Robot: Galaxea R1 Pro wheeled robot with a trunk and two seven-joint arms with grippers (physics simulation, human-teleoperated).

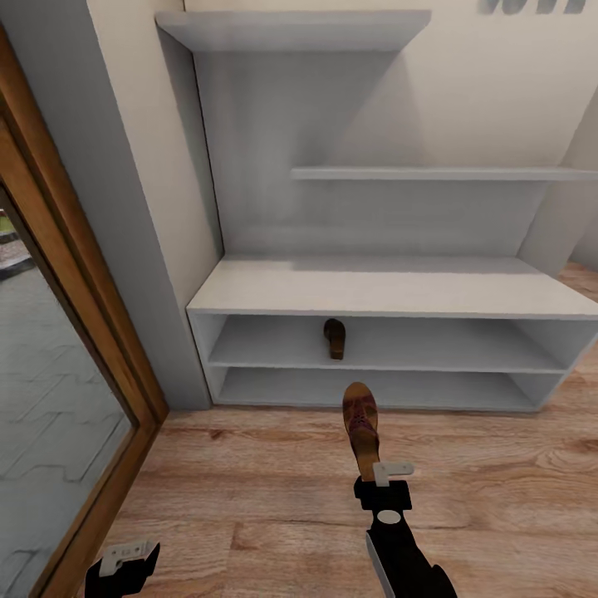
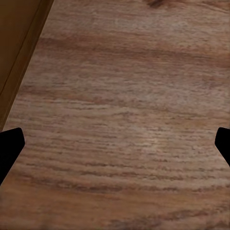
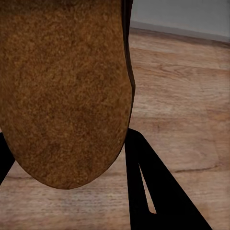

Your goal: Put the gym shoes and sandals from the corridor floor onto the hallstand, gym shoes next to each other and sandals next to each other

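Right gripper (image 1: 378, 472) clamped on sandal (image 1: 360, 425) by heel, toe toward hallstand (image 1: 390, 299). Left gripper (image 1: 124, 558) spread wide, empty, low over corridor floor (image 1: 498, 498). Other sandal (image 1: 334, 338) already on upper tier. Best: keep level, slide in just beside it, clear tier edge, release only once resting flat.

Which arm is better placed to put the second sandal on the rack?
Right: its gripper already holds the sandal, facing the rack near its mate. The left gripper is low and empty.
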